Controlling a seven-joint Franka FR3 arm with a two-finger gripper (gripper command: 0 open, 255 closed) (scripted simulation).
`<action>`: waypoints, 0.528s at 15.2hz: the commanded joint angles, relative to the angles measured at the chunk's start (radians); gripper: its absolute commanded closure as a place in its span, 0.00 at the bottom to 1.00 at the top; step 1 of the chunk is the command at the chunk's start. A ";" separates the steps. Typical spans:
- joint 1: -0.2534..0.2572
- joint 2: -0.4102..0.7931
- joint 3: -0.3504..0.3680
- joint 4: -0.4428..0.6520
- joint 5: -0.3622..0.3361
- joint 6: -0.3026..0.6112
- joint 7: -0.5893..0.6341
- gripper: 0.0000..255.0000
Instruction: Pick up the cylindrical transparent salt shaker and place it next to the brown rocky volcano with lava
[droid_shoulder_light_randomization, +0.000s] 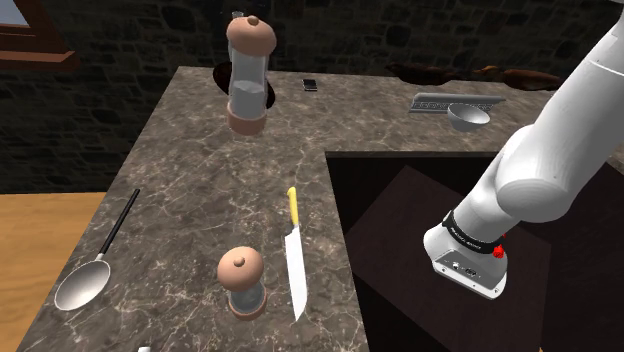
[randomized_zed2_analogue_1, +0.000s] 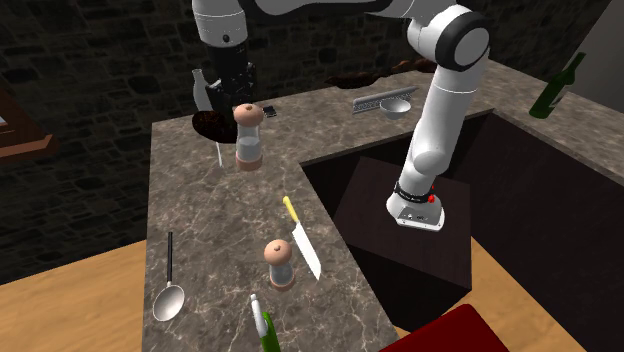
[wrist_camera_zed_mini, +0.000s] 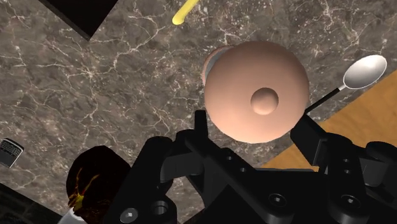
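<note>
Salt shaker (droid_shoulder_light_randomization: 247, 80), clear body with a tan domed cap, stands upright on the brown veined surface (droid_shoulder_light_randomization: 190, 190), just beside the dark volcano (randomized_zed2_analogue_1: 208, 125) with its orange lava streaks. The end effector (wrist_camera_zed_mini: 253, 122) hangs just above the cap, fingers (wrist_camera_zed_mini: 200, 127) spread, one on each side of the dome. A shorter shaker (droid_shoulder_light_randomization: 241, 283), a knife (droid_shoulder_light_randomization: 294, 260) and a spoon (droid_shoulder_light_randomization: 85, 280) lie well apart from the volcano.
</note>
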 joint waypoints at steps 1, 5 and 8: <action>-0.026 -0.005 -0.024 -0.007 0.005 0.006 -0.051 1.00; -0.074 0.002 -0.070 0.001 0.006 0.008 -0.145 1.00; -0.108 0.020 -0.100 0.022 0.001 0.006 -0.210 1.00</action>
